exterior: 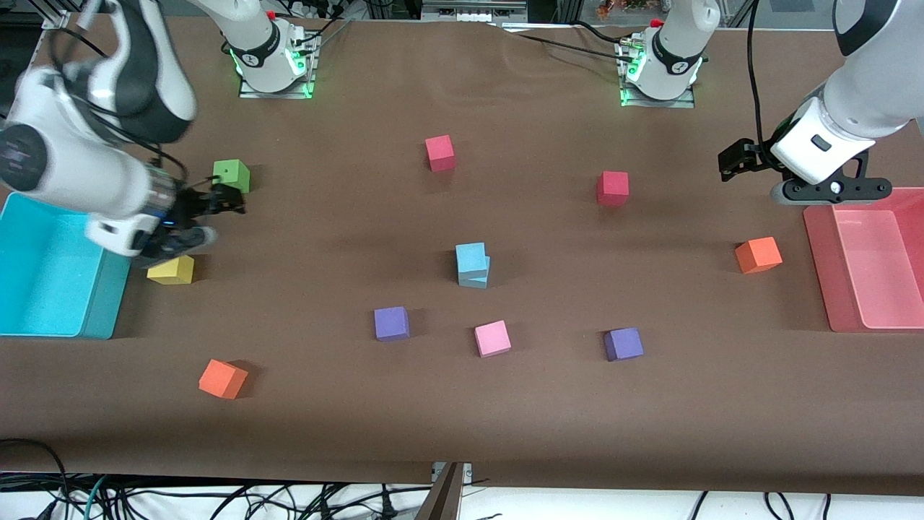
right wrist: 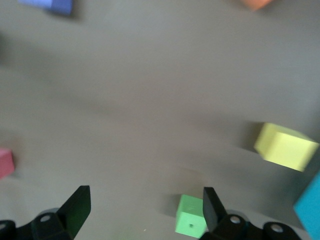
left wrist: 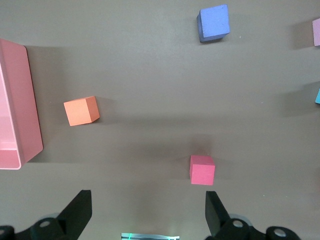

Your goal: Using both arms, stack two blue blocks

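Observation:
Two blue blocks stand stacked in the middle of the table. The upper one [exterior: 471,257] sits slightly twisted on the lower one [exterior: 479,280], and neither gripper touches them. A sliver of the blue stack [left wrist: 318,96] shows at the edge of the left wrist view. My left gripper [exterior: 730,163] [left wrist: 146,210] hangs open and empty over bare cloth beside the pink bin, toward the left arm's end. My right gripper [exterior: 220,202] [right wrist: 145,207] is open and empty too, over the cloth between the green cube and the yellow cube.
Toward the right arm's end are a cyan bin [exterior: 43,267], green cube [exterior: 232,175], yellow cube [exterior: 172,270] and orange cube [exterior: 222,379]. Toward the left arm's end are a pink bin [exterior: 819,267] and orange cube [exterior: 758,255]. Two red cubes [exterior: 439,153] [exterior: 613,188], two purple cubes [exterior: 391,323] [exterior: 623,344] and a pink cube [exterior: 492,339] surround the stack.

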`<state>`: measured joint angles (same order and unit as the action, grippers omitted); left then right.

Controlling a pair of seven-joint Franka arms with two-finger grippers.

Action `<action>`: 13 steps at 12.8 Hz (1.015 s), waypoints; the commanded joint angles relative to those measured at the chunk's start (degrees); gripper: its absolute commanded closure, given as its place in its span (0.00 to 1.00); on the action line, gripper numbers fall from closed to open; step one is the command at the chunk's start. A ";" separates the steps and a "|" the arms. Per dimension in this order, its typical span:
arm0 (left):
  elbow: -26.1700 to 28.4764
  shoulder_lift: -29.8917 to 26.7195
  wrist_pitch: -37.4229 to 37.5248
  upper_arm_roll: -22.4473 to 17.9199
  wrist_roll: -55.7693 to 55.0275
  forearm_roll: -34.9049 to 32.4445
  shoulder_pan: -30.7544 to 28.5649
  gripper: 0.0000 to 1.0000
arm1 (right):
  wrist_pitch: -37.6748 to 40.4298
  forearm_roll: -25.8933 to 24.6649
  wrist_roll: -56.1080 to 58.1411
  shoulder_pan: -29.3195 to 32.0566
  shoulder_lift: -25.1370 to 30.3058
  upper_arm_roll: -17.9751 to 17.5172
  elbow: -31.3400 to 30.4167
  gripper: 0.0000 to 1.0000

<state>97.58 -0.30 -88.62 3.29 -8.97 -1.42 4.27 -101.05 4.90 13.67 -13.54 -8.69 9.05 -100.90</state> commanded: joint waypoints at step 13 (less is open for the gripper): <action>0.86 -0.58 -1.20 0.58 1.50 4.23 -3.74 0.00 | 9.91 -4.91 -18.42 11.87 10.01 -6.68 4.57 0.01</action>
